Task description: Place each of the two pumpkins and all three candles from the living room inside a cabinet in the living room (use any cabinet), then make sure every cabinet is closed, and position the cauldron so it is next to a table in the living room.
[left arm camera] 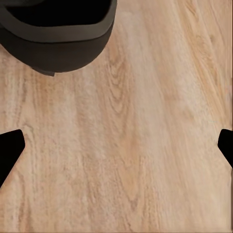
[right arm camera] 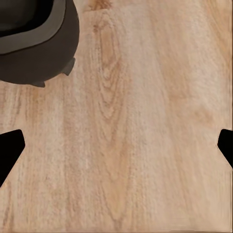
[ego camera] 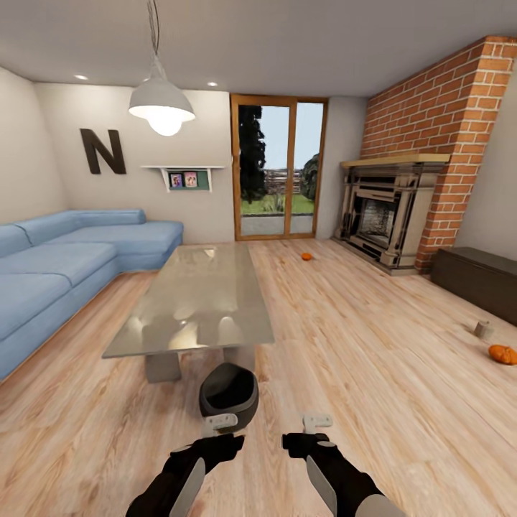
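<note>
The black cauldron point(ego camera: 228, 393) sits on the wood floor right by the near end of the low grey-topped table point(ego camera: 188, 347). My left gripper point(ego camera: 221, 425) hangs open just this side of it; the right gripper point(ego camera: 317, 422) is open beside it over bare floor. In the wrist views the cauldron point(left arm camera: 58, 39) point(right arm camera: 34, 43) lies ahead of the wide-apart jaws of the left gripper point(left arm camera: 116, 150) and the right gripper point(right arm camera: 116, 150). One pumpkin point(ego camera: 306, 256) lies far off near the fireplace. Another pumpkin point(ego camera: 502, 354) and a candle point(ego camera: 485, 329) lie on the floor before the dark cabinet point(ego camera: 477, 280), which looks closed.
A blue corner sofa point(ego camera: 57, 266) runs along the left wall. The brick fireplace point(ego camera: 391, 215) stands at the back right and a glass patio door point(ego camera: 278, 169) at the back. A pendant lamp point(ego camera: 161, 104) hangs over the table. Open floor stretches to the right.
</note>
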